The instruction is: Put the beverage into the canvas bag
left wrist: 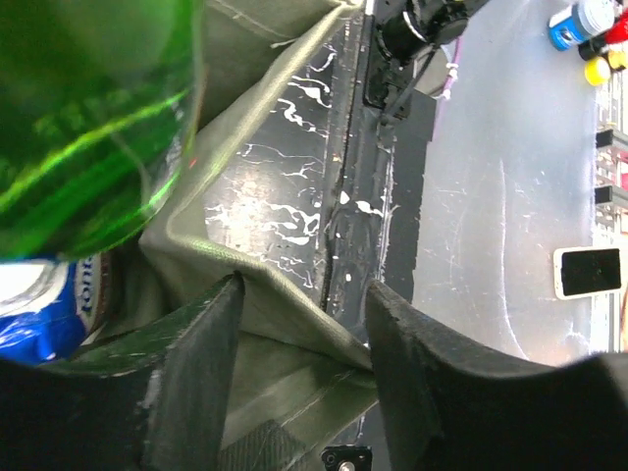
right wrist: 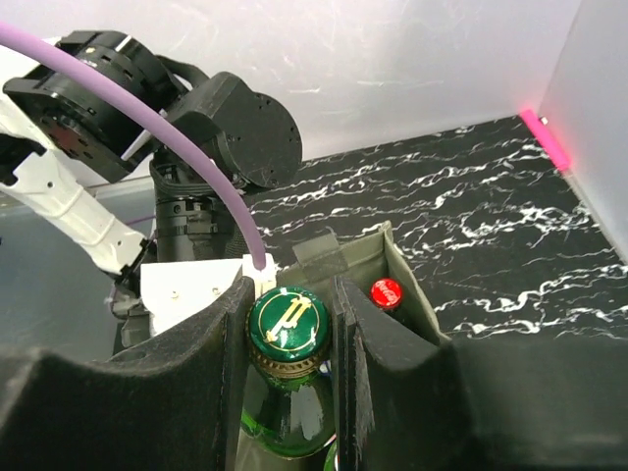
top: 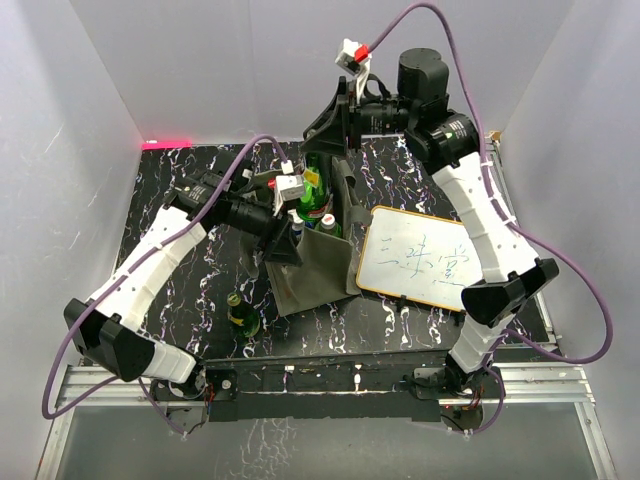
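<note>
The olive-grey canvas bag (top: 312, 268) stands open in the middle of the table. My right gripper (top: 326, 148) is shut on the neck of a green glass bottle (top: 314, 192), held upright over the bag's mouth. In the right wrist view my right gripper (right wrist: 287, 329) clamps just under the bottle's green and gold cap (right wrist: 287, 320). My left gripper (top: 284, 238) is at the bag's left rim. In the left wrist view my left gripper (left wrist: 304, 339) is open, and the bag's cloth rim (left wrist: 294, 314) runs between its fingers. The green bottle (left wrist: 88, 128) fills the upper left there.
A red-capped bottle (right wrist: 386, 292) and a blue-labelled bottle (left wrist: 39, 304) sit inside the bag. A small green bottle (top: 241, 316) stands on the table to the front left. A framed whiteboard (top: 415, 262) lies right of the bag. White walls enclose the table.
</note>
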### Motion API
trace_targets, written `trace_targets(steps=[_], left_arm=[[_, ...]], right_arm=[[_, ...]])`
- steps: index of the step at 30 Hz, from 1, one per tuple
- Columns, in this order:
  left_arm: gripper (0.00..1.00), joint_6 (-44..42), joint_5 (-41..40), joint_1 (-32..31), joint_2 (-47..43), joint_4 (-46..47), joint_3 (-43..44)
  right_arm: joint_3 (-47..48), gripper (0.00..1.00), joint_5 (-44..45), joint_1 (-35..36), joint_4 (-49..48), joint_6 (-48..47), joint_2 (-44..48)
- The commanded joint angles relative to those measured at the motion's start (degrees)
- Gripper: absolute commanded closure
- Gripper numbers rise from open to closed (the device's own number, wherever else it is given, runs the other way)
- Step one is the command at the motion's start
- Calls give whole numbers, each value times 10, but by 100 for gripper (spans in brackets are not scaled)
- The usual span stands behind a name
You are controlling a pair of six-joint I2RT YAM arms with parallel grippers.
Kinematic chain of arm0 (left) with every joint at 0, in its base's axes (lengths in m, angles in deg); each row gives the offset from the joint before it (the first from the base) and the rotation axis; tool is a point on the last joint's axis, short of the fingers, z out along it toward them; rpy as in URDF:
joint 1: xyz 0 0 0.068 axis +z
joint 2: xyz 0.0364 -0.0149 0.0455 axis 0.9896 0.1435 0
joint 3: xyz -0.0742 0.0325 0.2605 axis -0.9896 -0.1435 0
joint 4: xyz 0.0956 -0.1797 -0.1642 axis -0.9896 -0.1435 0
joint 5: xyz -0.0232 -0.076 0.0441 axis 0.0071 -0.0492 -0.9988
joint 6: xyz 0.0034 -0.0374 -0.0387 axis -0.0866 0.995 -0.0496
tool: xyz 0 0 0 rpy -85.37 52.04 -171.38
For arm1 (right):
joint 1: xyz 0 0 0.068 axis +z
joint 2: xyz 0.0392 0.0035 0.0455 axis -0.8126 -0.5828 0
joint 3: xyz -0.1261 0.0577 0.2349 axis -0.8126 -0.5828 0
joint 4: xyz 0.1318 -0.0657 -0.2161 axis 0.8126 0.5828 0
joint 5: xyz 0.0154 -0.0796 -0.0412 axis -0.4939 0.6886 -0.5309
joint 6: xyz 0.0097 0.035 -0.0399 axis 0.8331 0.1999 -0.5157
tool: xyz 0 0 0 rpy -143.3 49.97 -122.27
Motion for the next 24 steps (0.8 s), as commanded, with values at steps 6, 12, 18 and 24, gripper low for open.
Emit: trace_targets(steps=[6,12,18,24], left_arm=[[72,-30,73,-5,-22,-8,-6],[86,-39,92,-7,-20,-21,-1],[100,-49,99,-7,-23,-27,-9],[100,-69,117,-6,-23,-39,-5]], right_arm=[[-41,92,-42,30,-79,-19,17],[-68,92,-49,44,-77,-23,19],[-99,92,-90,50,-86,-15,32],[-142,92,-128,54,-99,-10,47]])
